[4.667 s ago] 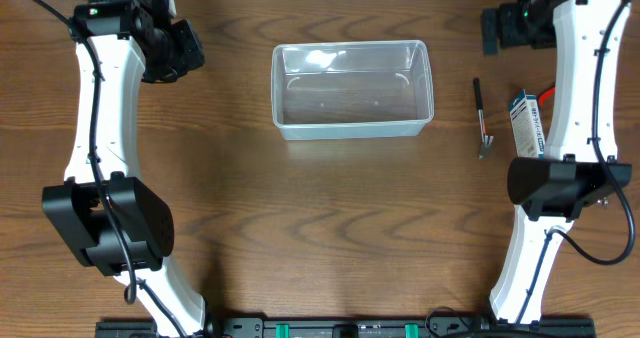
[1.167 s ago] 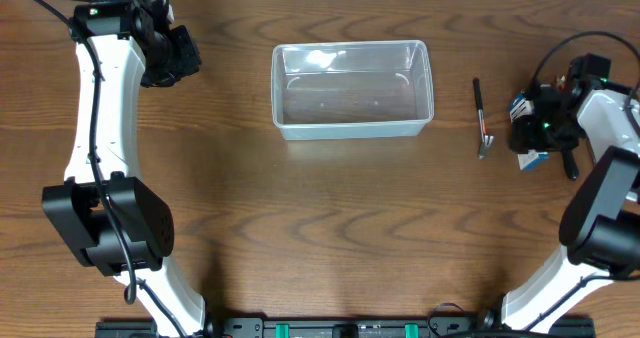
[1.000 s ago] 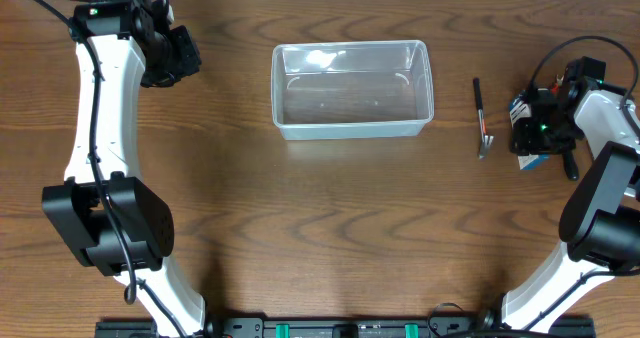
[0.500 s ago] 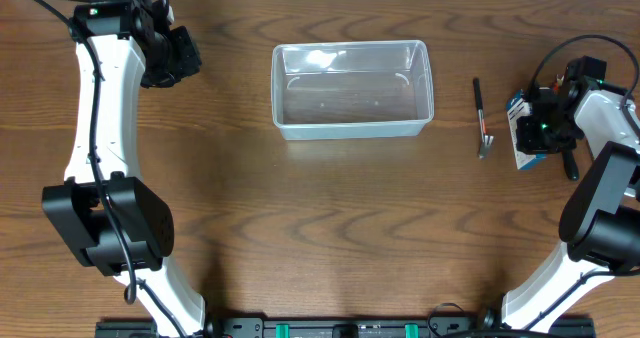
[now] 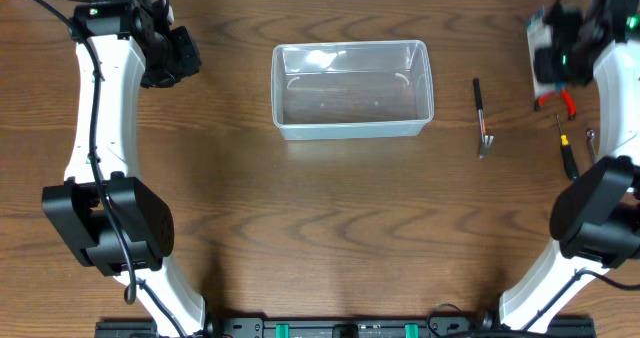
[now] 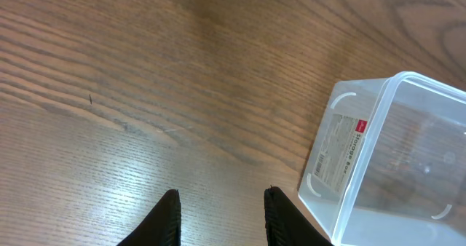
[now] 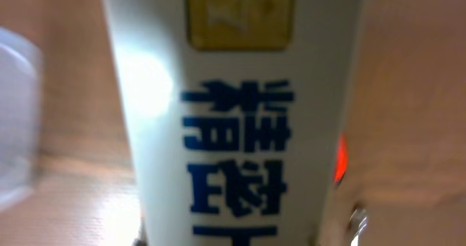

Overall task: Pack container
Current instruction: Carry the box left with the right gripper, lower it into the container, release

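1. Right wrist view is filled down the middle by the small box (image 7: 233,129), white card with blue characters and a yellow label. My right pincer (image 5: 553,58) is clamped on it, though the picture is too blurred to make out my fingertips against its sides.
2. Seen from overhead, that pincer carries the small box (image 5: 538,26) over the far right corner of the table (image 5: 300,228), well apart from the container (image 5: 350,128).
3. My left pincer (image 6: 218,220) has its jaws apart with nothing between them. It hangs over bare wood, and one end of the container (image 6: 378,166) is off to one side of it.
4. The container sits upright at the far middle of the table, between my two arms. Its clear floor shows nothing inside.
5. A slim black tool (image 5: 481,113) lies loose on the wood just to the right of the container. Red-handled pliers (image 5: 565,100) and a thin yellow-and-black tool (image 5: 566,156) lie further right, near my right arm.
6. I judge the packing barely begun, since nothing is in the tub yet. The box in my grip looks like the first item. It has to cross leftward over the rim and be let go inside, and the loose tools are left to fetch after that.
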`<state>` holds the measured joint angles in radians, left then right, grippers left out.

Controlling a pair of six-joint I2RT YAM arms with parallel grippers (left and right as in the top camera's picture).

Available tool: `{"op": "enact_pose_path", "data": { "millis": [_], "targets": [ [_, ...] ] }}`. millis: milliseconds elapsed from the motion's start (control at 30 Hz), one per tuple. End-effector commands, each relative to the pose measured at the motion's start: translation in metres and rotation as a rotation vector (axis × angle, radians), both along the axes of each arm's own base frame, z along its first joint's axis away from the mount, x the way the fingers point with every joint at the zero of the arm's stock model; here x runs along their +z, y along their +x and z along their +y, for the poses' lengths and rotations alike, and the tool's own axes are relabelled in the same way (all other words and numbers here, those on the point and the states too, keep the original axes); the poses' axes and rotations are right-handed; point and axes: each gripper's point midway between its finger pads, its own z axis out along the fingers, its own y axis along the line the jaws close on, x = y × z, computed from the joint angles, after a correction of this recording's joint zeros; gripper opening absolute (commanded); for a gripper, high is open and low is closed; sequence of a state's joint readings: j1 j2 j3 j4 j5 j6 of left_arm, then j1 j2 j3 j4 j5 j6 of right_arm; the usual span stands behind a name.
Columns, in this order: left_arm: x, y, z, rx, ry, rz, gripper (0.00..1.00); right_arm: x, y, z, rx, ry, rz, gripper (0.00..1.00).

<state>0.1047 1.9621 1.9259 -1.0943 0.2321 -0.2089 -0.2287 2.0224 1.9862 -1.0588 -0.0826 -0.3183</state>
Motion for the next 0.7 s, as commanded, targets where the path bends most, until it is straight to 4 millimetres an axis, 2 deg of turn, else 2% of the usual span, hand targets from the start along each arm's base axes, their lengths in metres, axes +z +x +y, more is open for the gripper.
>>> {"op": "enact_pose_path", "data": {
  "millis": [0,133,200,267,367,467,567,667],
  "targets": [
    [-0.001,-0.003,0.003,-0.002,0.012,0.005,0.27,0.064,0.024,0.048,0.100,0.000,-0.153,0.12],
    [-0.001,-0.003,0.003,-0.002,0.012,0.005,0.27,0.120,0.036,0.113,0.230,-0.009,-0.293,0.11],
    [-0.001,-0.003,0.003,-0.002,0.012,0.005,0.27,0.135,0.035,0.148,0.314,-0.015,-0.335,0.11],
    [-0.001,-0.003,0.003,-0.002,0.012,0.005,0.27,0.141,0.033,0.183,0.387,-0.010,-0.357,0.11],
    [-0.001,-0.003,0.003,-0.002,0.012,0.005,0.27,0.138,0.023,0.232,0.497,-0.002,-0.355,0.13],
    [-0.001,-0.003,0.003,-0.002,0.012,0.005,0.27,0.125,0.011,0.274,0.611,-0.012,-0.330,0.15],
    [-0.001,-0.003,0.003,-0.002,0.012,0.005,0.27,0.106,0.004,0.303,0.689,-0.018,-0.291,0.15],
    [-0.001,-0.003,0.003,-0.002,0.012,0.006,0.27,0.082,-0.001,0.320,0.728,-0.017,-0.229,0.14]
  ]
}}
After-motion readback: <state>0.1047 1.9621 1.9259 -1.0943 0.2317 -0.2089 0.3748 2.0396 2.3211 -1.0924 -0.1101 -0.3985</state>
